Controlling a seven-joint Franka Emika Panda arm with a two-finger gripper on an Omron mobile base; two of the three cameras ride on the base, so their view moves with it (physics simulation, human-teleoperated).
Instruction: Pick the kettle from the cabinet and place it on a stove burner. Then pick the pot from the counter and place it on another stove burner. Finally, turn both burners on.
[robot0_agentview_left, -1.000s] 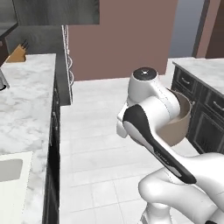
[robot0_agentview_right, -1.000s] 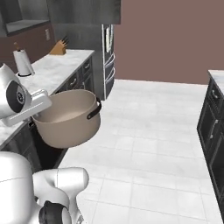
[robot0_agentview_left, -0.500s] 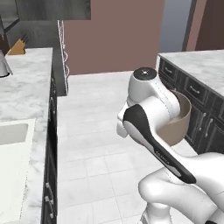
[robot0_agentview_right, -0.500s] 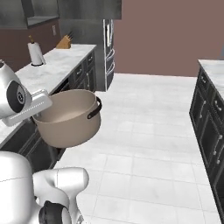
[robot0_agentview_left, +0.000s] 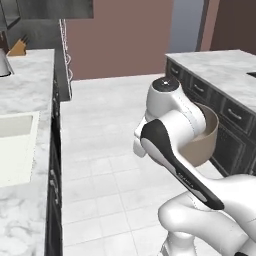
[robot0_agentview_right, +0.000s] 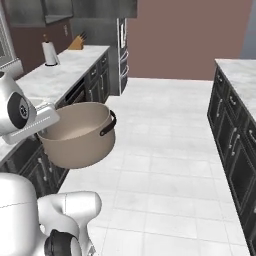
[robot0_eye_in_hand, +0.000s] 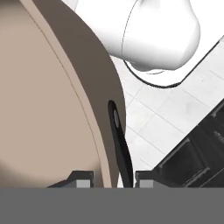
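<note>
Apart from the small white brand name "FRANKA" on my arm, no text, label, brand, number or sign can be read anywhere in these views. The wide round beige pot has plain walls, the white marble table shows only grey veins, and the dark grey drawer fronts are unmarked.
</note>
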